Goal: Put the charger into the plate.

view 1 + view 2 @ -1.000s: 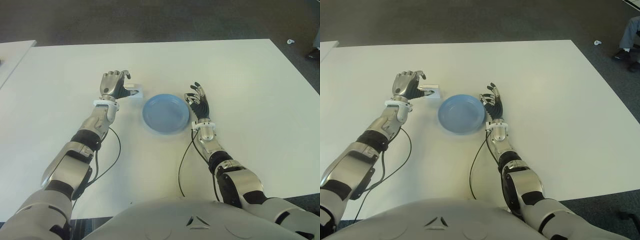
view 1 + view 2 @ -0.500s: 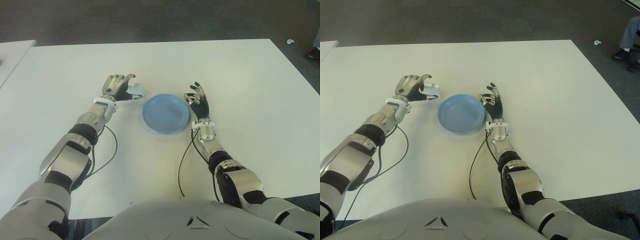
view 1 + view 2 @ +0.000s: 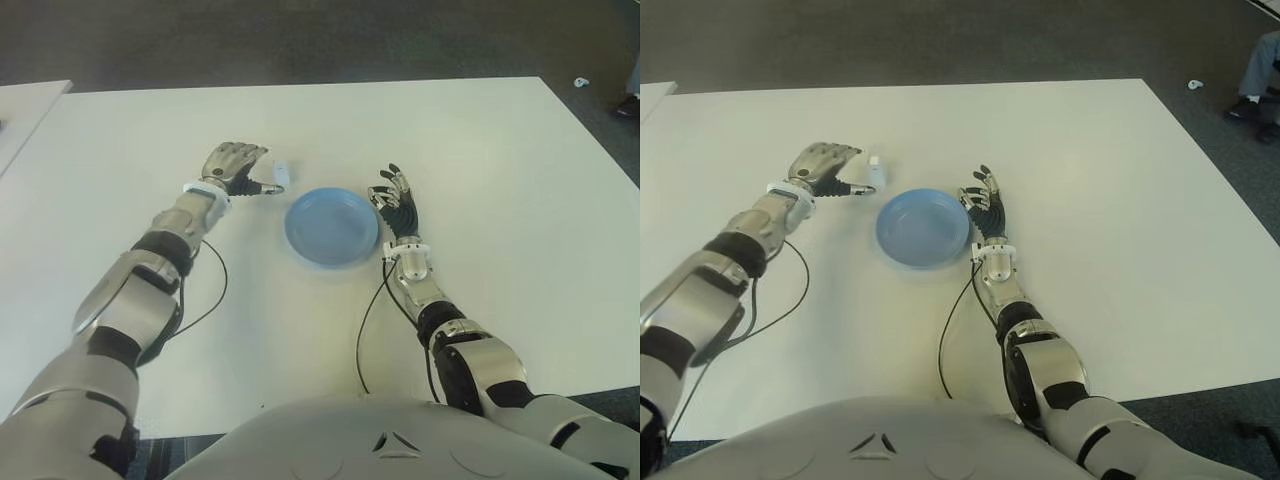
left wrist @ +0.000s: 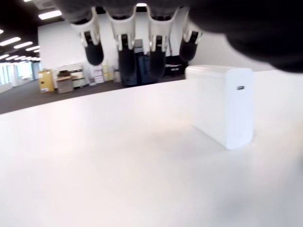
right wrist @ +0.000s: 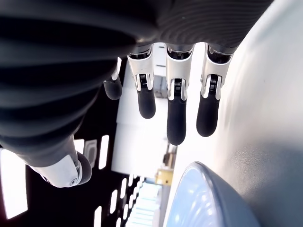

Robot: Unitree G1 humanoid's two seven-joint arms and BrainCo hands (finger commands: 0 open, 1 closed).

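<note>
Left hand (image 3: 232, 165) sits on the left part of the white bench (image 3: 480, 170), palm down, fingers (image 4: 127, 47) curled loosely and hanging above the surface; nothing is held in it; the thumb tip reaches toward the charger, but contact cannot be confirmed from the eye views.

Charger (image 3: 281, 176): small white block, standing upright on the bench just beside the left hand on its right side; the left wrist view shows it clear of the fingers, with bare bench between, a small dark mark on one face; it lies outside the plate, near the plate's upper-left rim, not touching it as far as can be judged.

Plate (image 3: 332, 226): round, blue, flat on the bench between the two hands; nothing in it.

Right hand (image 3: 393, 203) shows just beside the plate's right rim, fingers extended and slightly spread, pointing away from the robot; it holds nothing; the right wrist view shows the plate's blue rim close below the fingertips; whether the hand touches the bench cannot be told.

Thin black cables (image 3: 366, 325) trail from both forearms across the bench toward the robot's body.

Far right edge of the right eye view: part of a seated person's leg (image 3: 1262, 62) on the dark floor (image 3: 940, 40).
</note>
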